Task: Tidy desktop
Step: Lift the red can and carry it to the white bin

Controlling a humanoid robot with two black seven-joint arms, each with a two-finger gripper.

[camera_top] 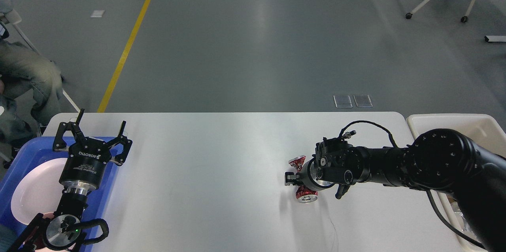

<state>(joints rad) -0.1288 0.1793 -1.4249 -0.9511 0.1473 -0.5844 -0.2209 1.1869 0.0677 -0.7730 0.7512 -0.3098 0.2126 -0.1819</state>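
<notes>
In the head view, the right gripper is mostly hidden behind its own wrist; it appears clamped on a crushed red can, though only the can's 2 ends show, one above and one below the gripper, so the grasp is hard to make out. The can's silver-rimmed lower end is close to or on the desk; contact cannot be told. The left gripper has its fingers spread apart with nothing between them, above the far edge of a blue tray. The tray is cut off by the left and bottom edges and holds 1 white plate, partly covered by the left arm. The desk is wide, smooth and white with rounded far corners, filling the lower half of the view; its near edge is out of frame. 1 cream bin sits just beside its right end, largely hidden by the right arm.
</notes>
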